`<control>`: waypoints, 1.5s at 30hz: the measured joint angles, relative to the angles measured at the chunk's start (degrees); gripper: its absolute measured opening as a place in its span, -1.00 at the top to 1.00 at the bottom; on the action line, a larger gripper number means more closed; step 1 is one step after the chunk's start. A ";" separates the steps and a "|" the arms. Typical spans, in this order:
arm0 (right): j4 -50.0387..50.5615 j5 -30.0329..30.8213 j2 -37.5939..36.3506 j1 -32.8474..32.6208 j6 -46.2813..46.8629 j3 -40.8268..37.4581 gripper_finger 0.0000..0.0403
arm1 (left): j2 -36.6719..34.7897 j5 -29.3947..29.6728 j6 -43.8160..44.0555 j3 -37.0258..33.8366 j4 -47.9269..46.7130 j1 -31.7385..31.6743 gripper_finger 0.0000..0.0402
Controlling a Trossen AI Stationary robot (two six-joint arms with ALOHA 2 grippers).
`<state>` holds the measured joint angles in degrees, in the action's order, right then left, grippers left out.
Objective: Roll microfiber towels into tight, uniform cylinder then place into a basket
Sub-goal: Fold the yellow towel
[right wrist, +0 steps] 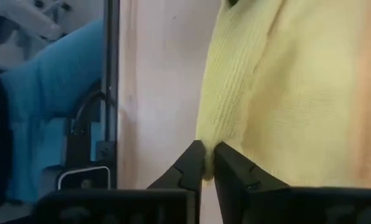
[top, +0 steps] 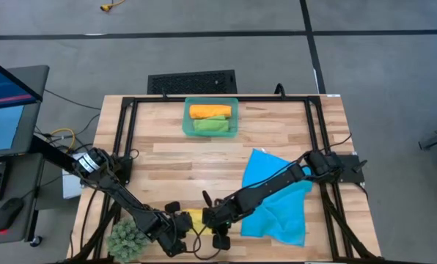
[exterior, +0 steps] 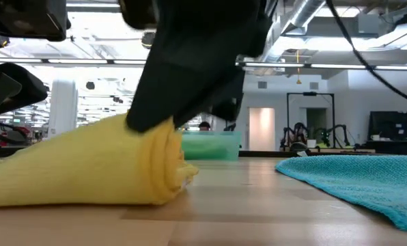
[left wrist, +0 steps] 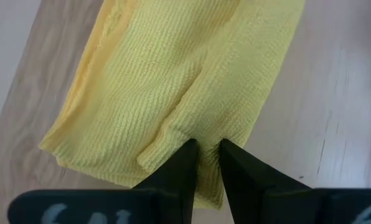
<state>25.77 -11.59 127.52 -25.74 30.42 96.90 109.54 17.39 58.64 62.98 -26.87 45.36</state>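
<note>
Over yellow towel (top: 194,217), both grippers meet.

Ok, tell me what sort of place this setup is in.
Probably a robotics lab or open workshop. The wooden table sits in a black frame on a bare floor, a monitor with keyboard and mouse stands beside it, and the low view shows exposed ceiling ducts and more arm rigs behind.

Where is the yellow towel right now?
The yellow towel lies rolled at the table's near edge in the high view, between the left gripper and right gripper, with the blue towel to its right.
</note>
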 joint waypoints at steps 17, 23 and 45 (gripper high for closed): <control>2.96 3.91 -0.80 0.66 -5.09 0.00 0.65 | 0.15 -0.42 0.56 -0.09 -0.04 0.00 0.67; 5.84 2.54 -0.80 1.80 -3.70 0.11 0.47 | 0.15 -0.45 0.56 -0.11 -0.07 0.00 0.67; 2.97 23.25 -3.19 -11.24 -39.55 1.05 0.39 | 0.11 -1.66 7.54 -0.17 0.63 -0.63 0.67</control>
<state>28.74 11.65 124.32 -36.98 -9.13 97.95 109.65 15.73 66.18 62.81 -26.24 44.73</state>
